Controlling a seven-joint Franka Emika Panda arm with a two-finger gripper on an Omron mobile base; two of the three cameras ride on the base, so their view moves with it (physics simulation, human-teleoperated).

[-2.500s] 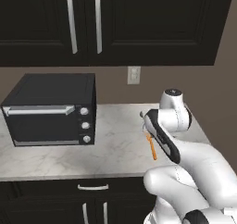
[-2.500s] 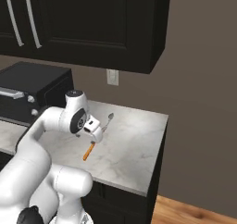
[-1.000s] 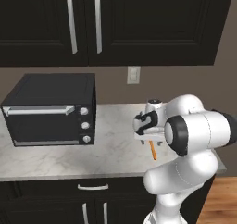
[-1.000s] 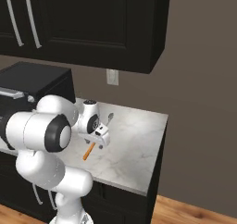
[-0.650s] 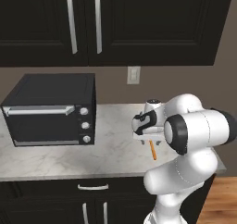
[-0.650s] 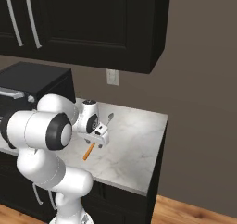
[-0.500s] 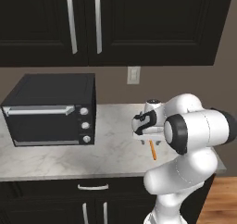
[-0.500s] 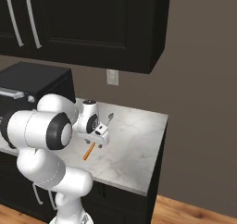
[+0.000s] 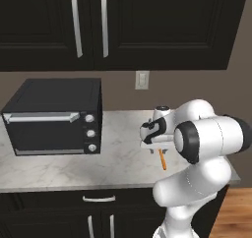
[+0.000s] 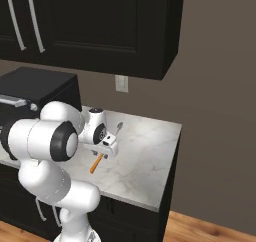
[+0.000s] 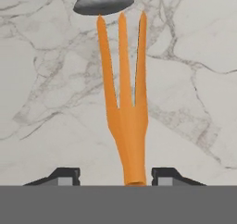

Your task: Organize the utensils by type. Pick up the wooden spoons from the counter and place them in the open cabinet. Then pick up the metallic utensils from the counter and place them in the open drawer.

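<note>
On the white marble counter lies a bright orange metallic fork, its three tines pointing to the top of the hand view. My gripper is low over its handle, one dark fingertip on each side with a gap to the fork, so it is open around it. From the base views the gripper points down, and the fork's handle sticks out below it. A silver-grey utensil lies just beyond the tines. The wooden spoons and the open drawer are out of view.
A black toaster oven stands on the counter's left. Black upper cabinets with silver bar handles hang above, their visible doors shut. A wall outlet sits behind the arm. The counter ends at its right edge.
The arm swung around and brought the hand down over the orange fork. In the last second the hand stayed put and the fingers drew closer together around the handle.
</note>
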